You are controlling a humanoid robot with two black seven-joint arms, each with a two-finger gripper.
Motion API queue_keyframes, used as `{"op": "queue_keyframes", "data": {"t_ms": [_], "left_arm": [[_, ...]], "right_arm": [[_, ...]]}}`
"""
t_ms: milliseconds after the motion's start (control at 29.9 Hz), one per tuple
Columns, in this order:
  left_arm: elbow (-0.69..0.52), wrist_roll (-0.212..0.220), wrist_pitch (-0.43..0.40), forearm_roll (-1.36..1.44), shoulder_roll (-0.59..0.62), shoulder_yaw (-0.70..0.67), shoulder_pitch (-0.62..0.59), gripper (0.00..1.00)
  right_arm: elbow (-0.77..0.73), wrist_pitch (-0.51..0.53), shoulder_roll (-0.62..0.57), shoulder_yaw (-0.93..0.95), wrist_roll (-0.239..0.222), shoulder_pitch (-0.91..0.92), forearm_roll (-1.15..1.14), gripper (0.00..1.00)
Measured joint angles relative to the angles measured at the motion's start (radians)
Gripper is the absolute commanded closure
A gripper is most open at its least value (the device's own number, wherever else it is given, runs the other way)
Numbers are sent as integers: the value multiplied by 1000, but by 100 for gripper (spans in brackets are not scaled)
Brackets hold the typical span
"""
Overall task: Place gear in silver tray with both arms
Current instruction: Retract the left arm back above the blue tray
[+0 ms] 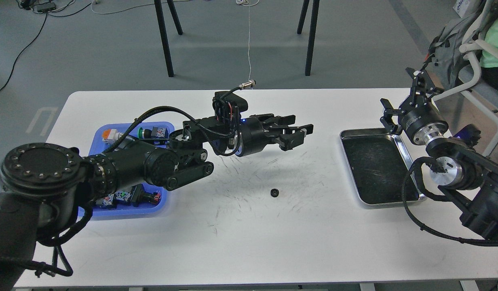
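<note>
the blue plastic tray with small mixed parts lies behind and below the left arm, at the left end of the white table. the left gripper hangs above the table centre with its fingers parted by a narrow gap and nothing between them. the gear, a small dark toothed wheel, lies on the bare table below and slightly nearer than this gripper, well apart from both trays. the silver tray lies to the right of the gear and is empty, so placement is judged not yet done; pickup and transfer remain. the right gripper is raised beyond the tray's far right corner, fingers spread wide, empty. the table between gear and tray is unobstructed. the tray's raised rim must be cleared on entry, and its right side sits near the table edge.
</note>
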Motion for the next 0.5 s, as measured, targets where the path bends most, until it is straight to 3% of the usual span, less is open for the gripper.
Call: {"op": "queue_keyframes", "data": {"t_ms": [501], "left_arm": [[1,0,-131,-181,190,-241,7,19]], "right_arm": [[4,3,-3,0,1,-2,1,0]]}}
